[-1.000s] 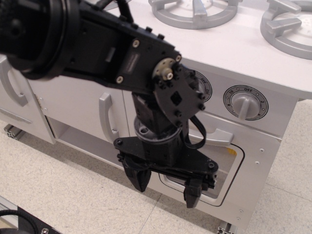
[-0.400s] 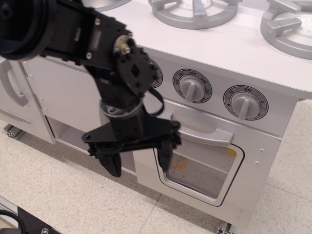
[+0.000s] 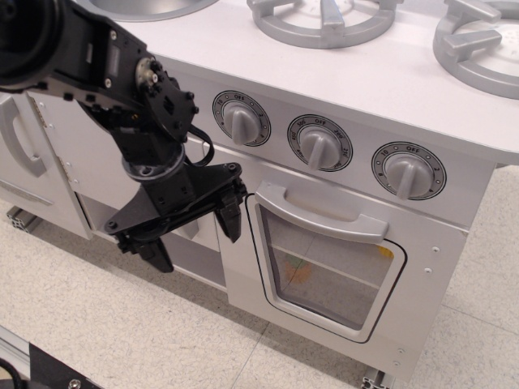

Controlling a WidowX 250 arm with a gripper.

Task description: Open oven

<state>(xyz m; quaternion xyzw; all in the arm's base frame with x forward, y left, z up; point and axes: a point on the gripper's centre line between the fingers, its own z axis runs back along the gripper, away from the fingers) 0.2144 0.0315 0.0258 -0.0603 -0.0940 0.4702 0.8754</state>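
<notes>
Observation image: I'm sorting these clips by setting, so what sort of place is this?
Most likely a lab or workshop floor holding a white toy kitchen, not a real one. Signs: the small oven with three grey dials above it, plastic-looking burner grates, and a black robot gripper beside it over speckled floor tiles.

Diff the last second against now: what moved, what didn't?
The pincer swung left, from in front of the oven window to beside its left edge, jaws open, holding nothing. All three dials are now uncovered. The oven door stayed shut, its handle untouched.
</notes>
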